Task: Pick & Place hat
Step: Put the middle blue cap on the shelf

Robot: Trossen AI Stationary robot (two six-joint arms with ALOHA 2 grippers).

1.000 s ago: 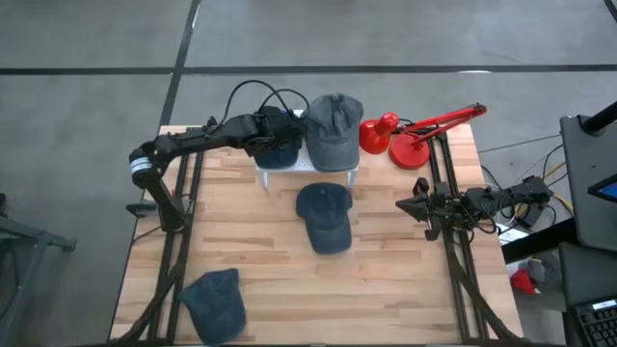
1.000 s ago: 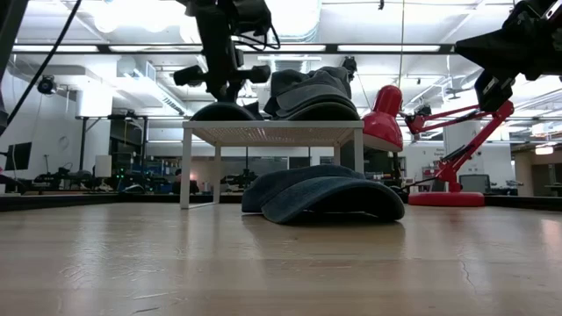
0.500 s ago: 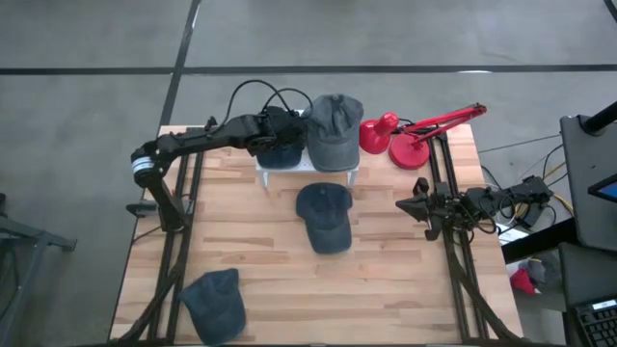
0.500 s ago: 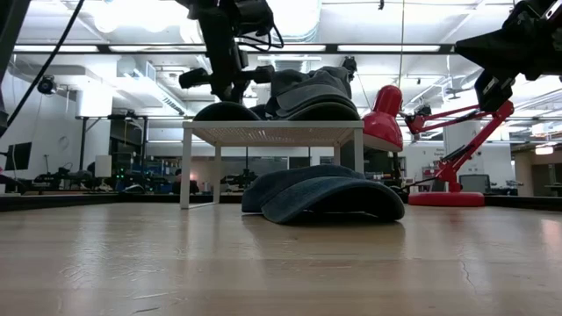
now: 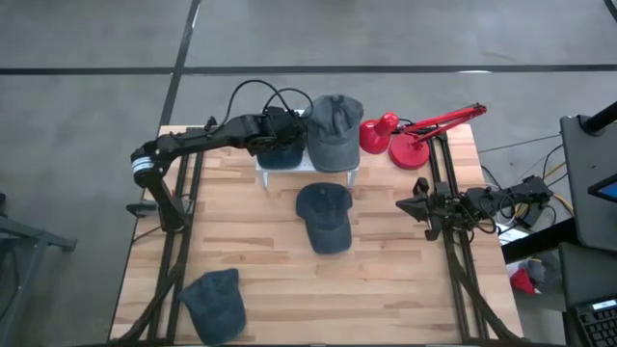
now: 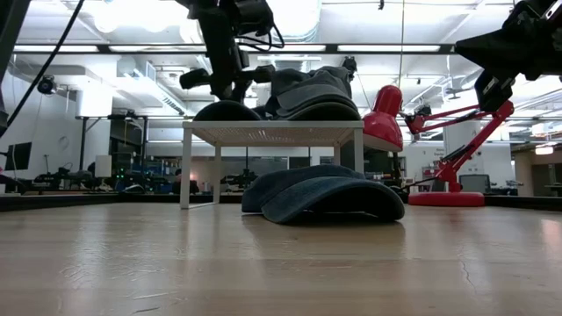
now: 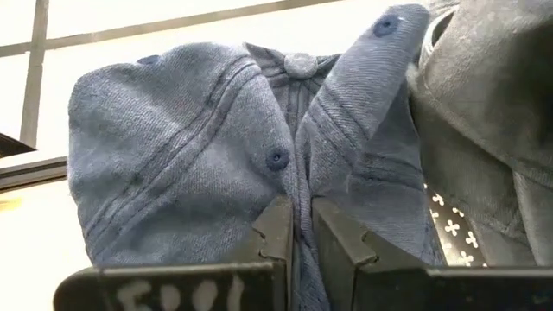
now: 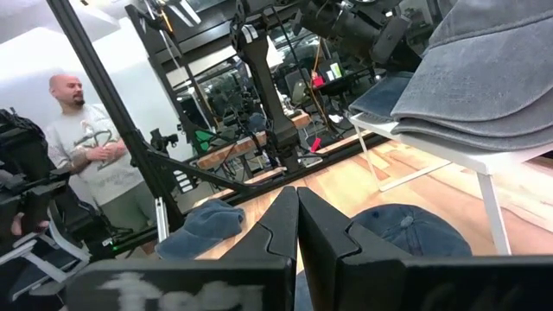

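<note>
While the right gripper point(image 5: 416, 205) idles closed, left gripper point(image 7: 298, 226) pinches the blue hat point(image 7: 216, 155)

I can make out no readable text anywhere. The only marks are pale, blurred characters on the dark body of the left gripper point(image 7: 294, 250), just behind its fingers, and a similar smear on the right gripper point(image 8: 298, 233) (both too soft for me to read, so I won't guess).
</note>
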